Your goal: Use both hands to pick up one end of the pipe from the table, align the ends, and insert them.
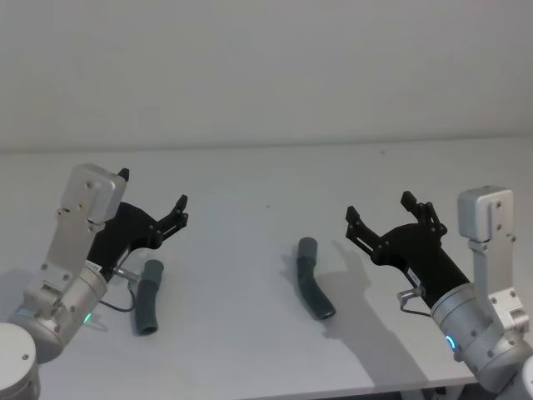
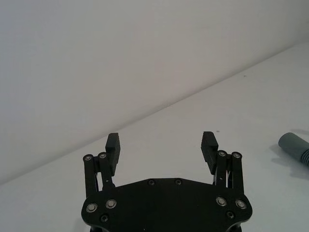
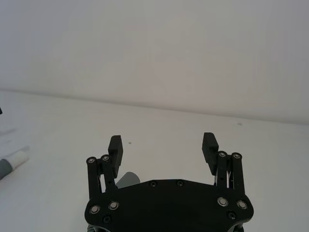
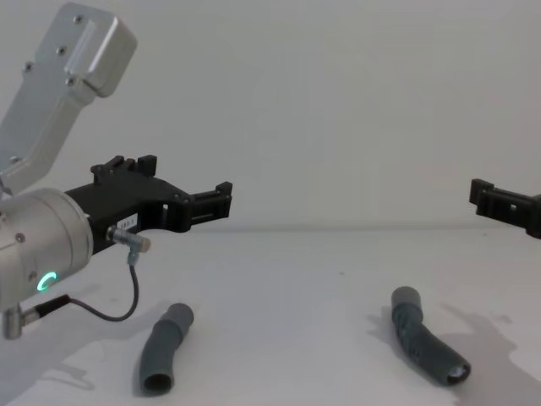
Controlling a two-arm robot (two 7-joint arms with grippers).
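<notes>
Head view looks down on the plain matte white table [image 1: 250,175], chest view skims low across — sharing its middle; wrist views face its far edge

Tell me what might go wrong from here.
The left hose piece and right hose piece lie flat on the table, so the open left gripper and right gripper may shove rather than pinch them. The left arm's cable hangs close to the left hose piece and might snag it.

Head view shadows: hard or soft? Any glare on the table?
Head view: soft, diffuse shadows beside the right gripper and right hose piece; no glare on the table. Chest view: faint shadow by the left hose piece; the left gripper wrist's green ring light glows without flare.
</notes>
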